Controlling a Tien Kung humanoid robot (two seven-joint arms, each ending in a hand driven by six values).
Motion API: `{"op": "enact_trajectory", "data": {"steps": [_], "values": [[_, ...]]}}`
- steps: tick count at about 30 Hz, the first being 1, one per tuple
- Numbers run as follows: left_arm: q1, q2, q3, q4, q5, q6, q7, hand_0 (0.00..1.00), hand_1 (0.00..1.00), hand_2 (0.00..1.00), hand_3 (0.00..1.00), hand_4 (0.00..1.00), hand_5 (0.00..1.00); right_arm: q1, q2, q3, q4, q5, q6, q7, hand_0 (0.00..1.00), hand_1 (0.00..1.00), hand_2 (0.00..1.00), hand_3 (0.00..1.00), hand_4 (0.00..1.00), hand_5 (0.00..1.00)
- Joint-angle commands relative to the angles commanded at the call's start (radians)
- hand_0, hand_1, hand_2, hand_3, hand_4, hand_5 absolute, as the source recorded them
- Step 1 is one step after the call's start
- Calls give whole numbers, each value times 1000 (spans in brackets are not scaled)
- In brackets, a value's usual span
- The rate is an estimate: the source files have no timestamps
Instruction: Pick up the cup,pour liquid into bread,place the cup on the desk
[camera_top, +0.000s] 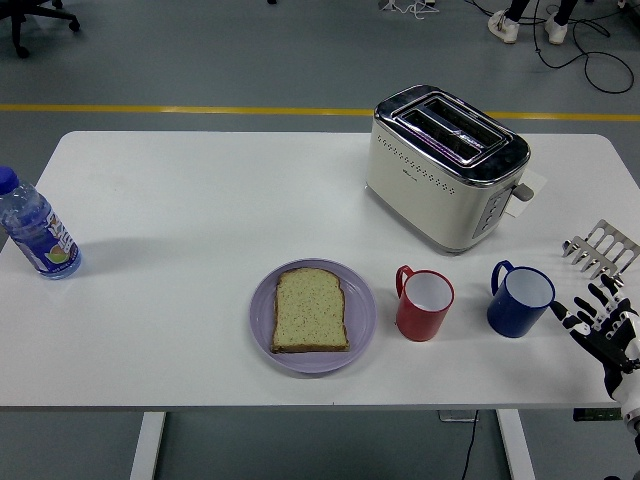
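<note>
Task is only at its start: right hand (598, 318) has its fingers spread and holds nothing, just beside the blue cup (520, 299) w/o touching it, so pick-up, pouring on the bread (310, 309) and putting down are all left.

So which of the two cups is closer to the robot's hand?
The blue cup, right beside the open right hand; the red cup stands farther left, next to the plate.

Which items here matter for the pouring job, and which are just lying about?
Job: blue cup nearest the open right hand; bread on purple plate; possibly red cup.
Lying about: toaster; water bottle; metal rack.
</note>
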Motion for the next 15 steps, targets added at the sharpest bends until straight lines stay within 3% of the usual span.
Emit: {"op": "enact_trajectory", "data": {"steps": [15], "values": [[6,0,14,1,-7,0,0,642,652,666,569,327,847,18,11,-48,-31,-64,-34,-20,923,842,952,998,998,213]]}}
